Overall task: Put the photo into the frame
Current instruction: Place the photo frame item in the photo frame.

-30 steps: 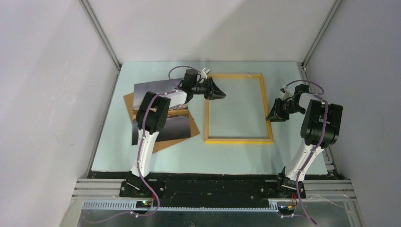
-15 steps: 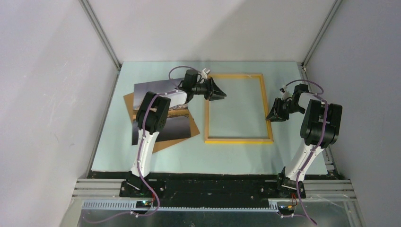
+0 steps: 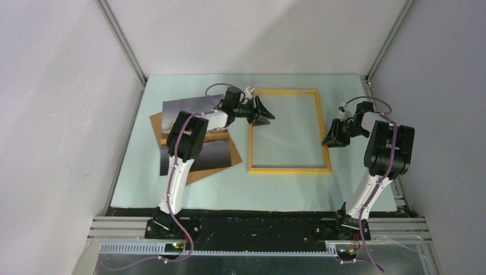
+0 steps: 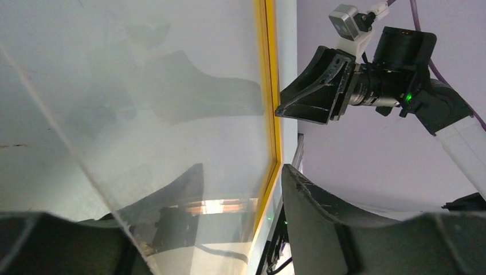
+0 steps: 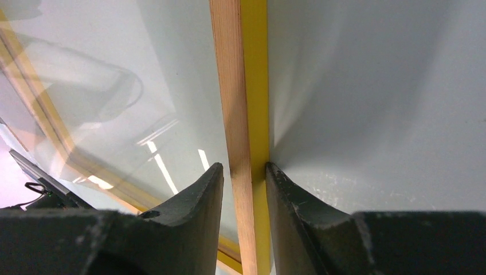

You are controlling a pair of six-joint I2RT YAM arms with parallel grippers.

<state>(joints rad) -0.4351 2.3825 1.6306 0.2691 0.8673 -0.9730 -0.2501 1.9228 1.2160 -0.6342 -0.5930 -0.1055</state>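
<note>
my right tool (image 5: 240, 167) is pinching the right rail of the frame (image 3: 289, 169), which is lying on the tabletop (image 3: 286, 192). my left tool (image 3: 263, 112) is hovering at the frame's left rail, jaws spreading wide and holding nothing. the photo (image 3: 220, 152) is lying face up to the left, on a brown backing board (image 3: 155, 125), partly under my left arm. reaching back there, i am risking dragging the photo askew, and a tug from my right could skew the frame.
</note>
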